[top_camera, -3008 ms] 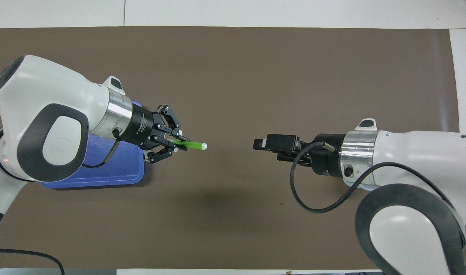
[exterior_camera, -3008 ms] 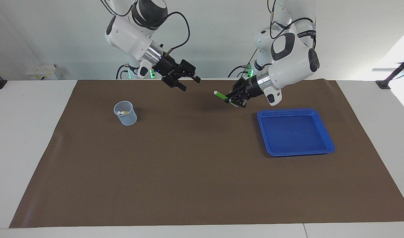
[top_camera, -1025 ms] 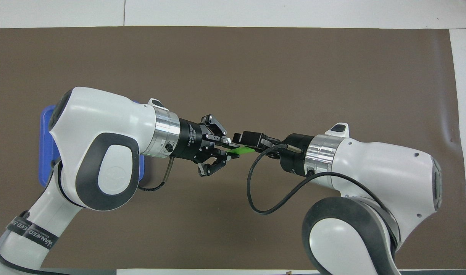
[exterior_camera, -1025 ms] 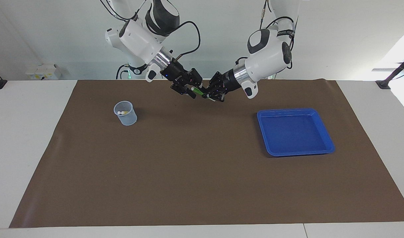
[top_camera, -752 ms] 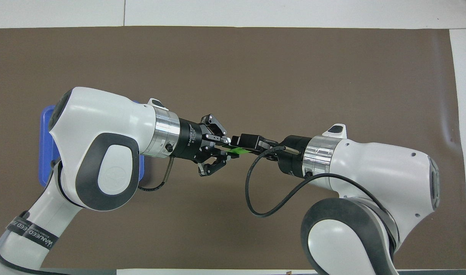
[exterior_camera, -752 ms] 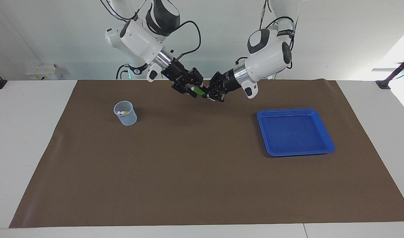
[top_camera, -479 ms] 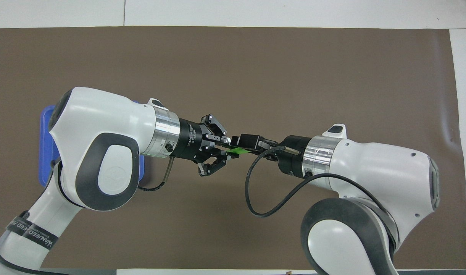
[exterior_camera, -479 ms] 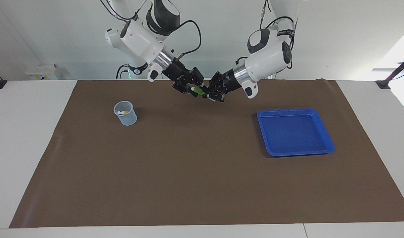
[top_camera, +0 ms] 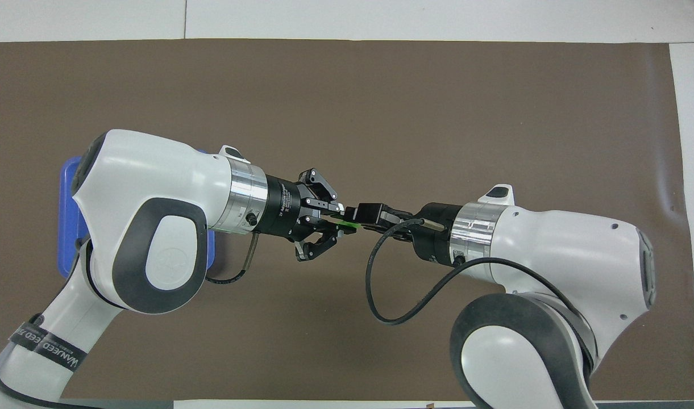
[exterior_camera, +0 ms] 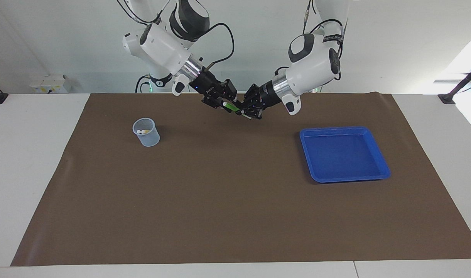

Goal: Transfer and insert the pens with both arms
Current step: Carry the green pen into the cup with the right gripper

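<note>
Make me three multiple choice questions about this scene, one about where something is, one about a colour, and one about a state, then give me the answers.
1. Where does the clear plastic cup stand?
A. on the brown mat, toward the right arm's end
B. inside the tray
C. off the mat

2. What colour is the pen held between the two grippers?
A. purple
B. green
C. red

3. What lies in the square blue plastic tray?
A. three pens
B. a cup
C. nothing that shows

Answers:
1 A, the cup sits on the brown mat below the right arm.
2 B, a green shaft shows between the left gripper and the right gripper.
3 C, the facing view shows only the tray's blue floor.
</note>
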